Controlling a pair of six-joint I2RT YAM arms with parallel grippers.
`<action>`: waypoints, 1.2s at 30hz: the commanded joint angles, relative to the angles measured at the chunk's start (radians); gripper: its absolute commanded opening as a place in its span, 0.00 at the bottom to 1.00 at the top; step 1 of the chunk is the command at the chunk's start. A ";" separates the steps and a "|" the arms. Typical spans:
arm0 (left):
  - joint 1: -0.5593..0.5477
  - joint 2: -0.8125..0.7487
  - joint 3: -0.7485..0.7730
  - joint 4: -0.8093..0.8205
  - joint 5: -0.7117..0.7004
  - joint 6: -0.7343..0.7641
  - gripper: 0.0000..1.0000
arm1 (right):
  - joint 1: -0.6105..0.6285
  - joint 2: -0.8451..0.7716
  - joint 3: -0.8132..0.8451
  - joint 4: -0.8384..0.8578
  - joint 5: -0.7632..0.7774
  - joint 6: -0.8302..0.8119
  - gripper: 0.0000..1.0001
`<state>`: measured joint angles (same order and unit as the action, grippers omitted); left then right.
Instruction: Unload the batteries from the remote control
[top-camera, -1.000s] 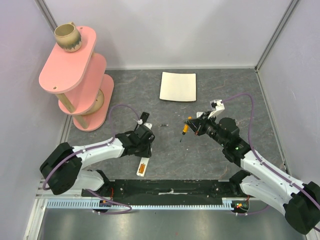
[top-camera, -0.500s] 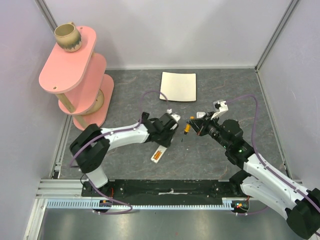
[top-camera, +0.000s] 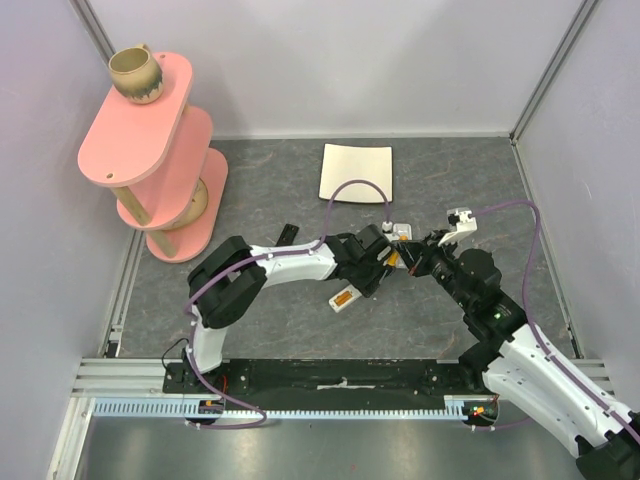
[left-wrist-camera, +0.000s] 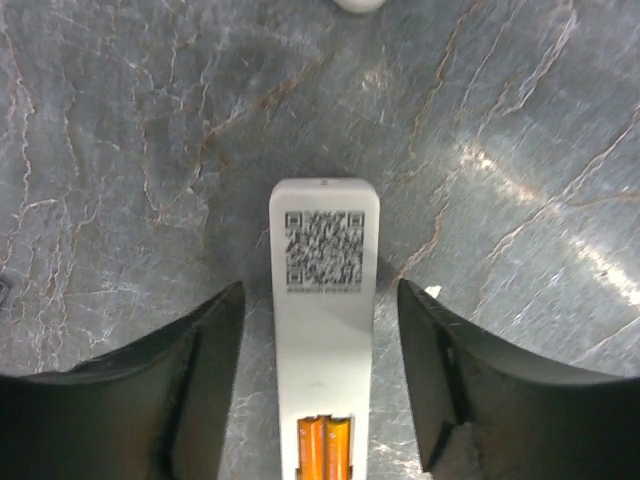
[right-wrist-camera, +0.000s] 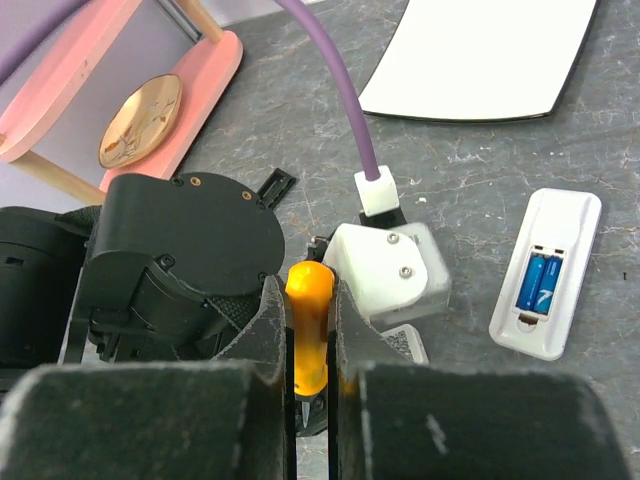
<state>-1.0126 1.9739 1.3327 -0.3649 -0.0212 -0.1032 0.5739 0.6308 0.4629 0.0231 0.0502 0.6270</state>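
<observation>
Pink shelf (top-camera: 150, 150) sits way off on the left. White remote control (left-wrist-camera: 322, 340) lies flat on the grey table (left-wrist-camera: 120, 150) near the middle, QR sticker up. The batteries (left-wrist-camera: 325, 448), two orange ones, sit side by side in its bay. Left gripper (left-wrist-camera: 320, 290) has its jaws parted, one finger either side of the remote, not touching it, holding nothing. Right gripper (right-wrist-camera: 307, 292), just beside it, is clamped tight on an orange-handled tool (right-wrist-camera: 308, 345).
</observation>
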 joint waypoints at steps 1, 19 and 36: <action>-0.006 -0.058 -0.059 0.055 -0.002 0.042 0.73 | 0.001 -0.016 0.002 0.009 0.016 -0.006 0.00; -0.003 -0.394 -0.536 0.254 0.042 -0.070 0.68 | 0.003 0.010 -0.041 0.086 -0.009 0.008 0.00; -0.003 -0.483 -0.690 0.414 0.083 -0.018 0.65 | 0.001 0.250 -0.153 0.501 -0.079 0.031 0.00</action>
<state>-1.0122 1.4952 0.6529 -0.0013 0.0425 -0.1352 0.5777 0.8387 0.3126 0.3447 -0.0017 0.6479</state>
